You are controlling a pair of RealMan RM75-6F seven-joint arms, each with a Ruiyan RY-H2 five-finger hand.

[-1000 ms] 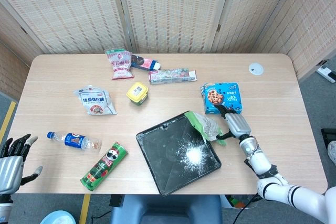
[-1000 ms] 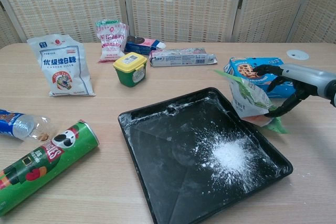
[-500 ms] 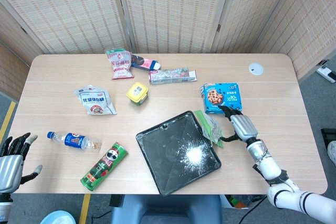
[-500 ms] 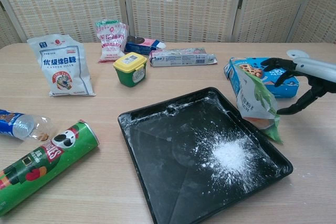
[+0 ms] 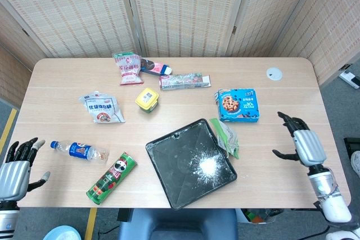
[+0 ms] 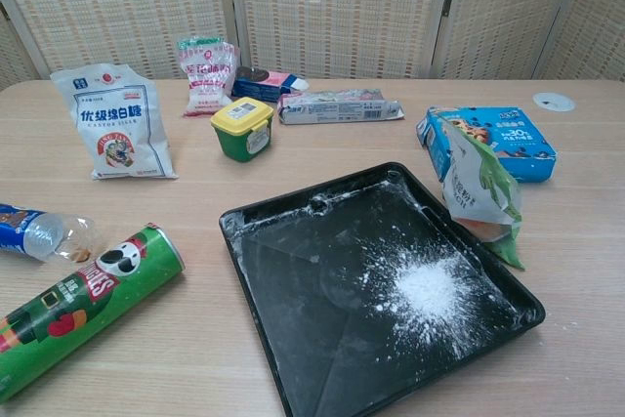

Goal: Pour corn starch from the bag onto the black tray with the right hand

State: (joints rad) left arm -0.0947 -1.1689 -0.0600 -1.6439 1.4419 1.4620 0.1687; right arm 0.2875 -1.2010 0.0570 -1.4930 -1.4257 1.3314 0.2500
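The green and clear corn starch bag (image 5: 226, 137) (image 6: 476, 192) stands by itself on the table, against the right edge of the black tray (image 5: 169, 161) (image 6: 283, 271). A pile of white corn starch (image 5: 207, 165) (image 6: 427, 288) lies in the tray's right half. My right hand (image 5: 302, 143) is over the table's right side, well away from the bag, fingers apart and holding nothing. My left hand (image 5: 16, 162) hovers at the table's front left corner, fingers spread and empty. Neither hand appears in the chest view.
Behind the bag lies a blue cookie box (image 5: 238, 105) (image 6: 498, 143). A green chips can (image 5: 111, 177) and a water bottle (image 5: 77, 151) lie left of the tray. A white sugar bag (image 5: 102, 109), yellow-lidded tub (image 5: 147, 100), red-patterned bag (image 5: 127, 68) and long packet (image 5: 184, 81) sit further back.
My right hand let go of the corn starch bag and drew away to the right, out of the chest view. The bag now stands beside the tray. The left hand barely shifted.
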